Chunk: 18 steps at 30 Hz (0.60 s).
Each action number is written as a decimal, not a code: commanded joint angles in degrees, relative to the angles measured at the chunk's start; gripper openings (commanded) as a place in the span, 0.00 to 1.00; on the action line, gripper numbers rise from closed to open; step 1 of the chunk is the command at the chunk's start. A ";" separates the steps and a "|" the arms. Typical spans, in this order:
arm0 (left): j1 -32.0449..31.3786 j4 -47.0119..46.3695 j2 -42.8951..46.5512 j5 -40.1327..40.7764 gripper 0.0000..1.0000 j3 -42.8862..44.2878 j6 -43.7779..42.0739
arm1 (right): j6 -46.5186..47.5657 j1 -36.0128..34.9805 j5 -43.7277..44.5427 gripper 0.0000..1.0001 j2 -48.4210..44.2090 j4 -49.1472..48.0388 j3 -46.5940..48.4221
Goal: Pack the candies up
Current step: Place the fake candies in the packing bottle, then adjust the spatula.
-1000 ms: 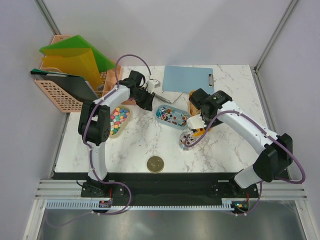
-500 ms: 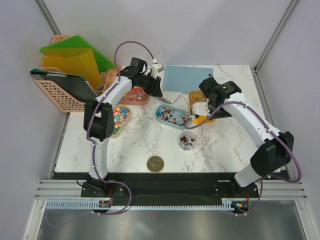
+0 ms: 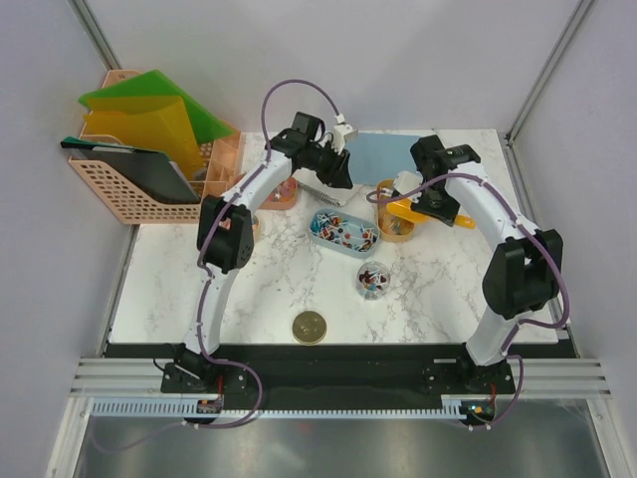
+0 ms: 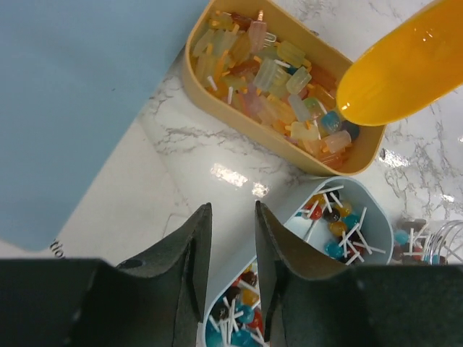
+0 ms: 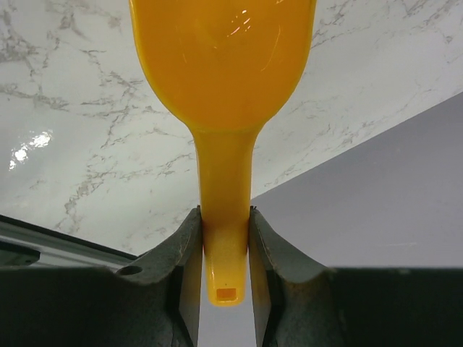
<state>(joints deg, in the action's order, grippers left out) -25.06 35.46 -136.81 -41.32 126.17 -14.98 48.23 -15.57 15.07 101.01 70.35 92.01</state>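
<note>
My right gripper (image 3: 418,199) is shut on the handle of the long orange scoop (image 3: 450,216), whose bowl hangs over a yellow tray of pale wrapped candies (image 3: 396,227). In the right wrist view the fingers (image 5: 187,246) pinch the scoop (image 5: 224,65) above the marble. My left gripper (image 3: 338,171) hovers by the clipboard, jaws slightly apart and empty (image 4: 226,210). Below it in the left wrist view are the yellow candy tray (image 4: 278,79), the scoop bowl (image 4: 405,72) and a blue tray of lollipops (image 4: 340,224). The blue tray (image 3: 341,232) and a small glass jar holding candies (image 3: 373,279) sit mid-table.
A blue clipboard (image 3: 373,157) lies at the back. A tray of orange-red bits (image 3: 282,194) sits under the left arm. A round gold lid (image 3: 310,326) lies near the front edge. A pink basket with folders (image 3: 139,149) stands at the left.
My right gripper turned the scoop and lowered it a little over the yellow tray. My left arm swung back and right, from the left trays to the clipboard.
</note>
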 commanded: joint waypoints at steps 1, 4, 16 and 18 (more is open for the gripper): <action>-2.62 -1.53 -2.58 2.47 0.38 5.05 -1.81 | -4.98 0.72 -0.83 0.00 0.24 -3.54 2.39; -3.94 -3.29 -4.16 3.88 0.38 5.23 -0.75 | -5.51 1.33 -0.05 0.00 1.11 -4.34 2.91; -7.02 -9.45 -8.03 12.49 0.48 7.34 3.03 | -9.64 5.55 -2.41 0.00 1.38 0.92 5.97; -7.02 -9.27 -6.98 12.84 0.46 6.29 3.47 | -9.91 5.47 -4.87 0.00 2.35 5.83 8.00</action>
<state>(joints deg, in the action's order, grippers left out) -31.64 29.54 -144.81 -30.98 130.74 -13.56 40.71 -9.63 13.28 102.89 70.35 95.61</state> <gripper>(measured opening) 0.471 0.338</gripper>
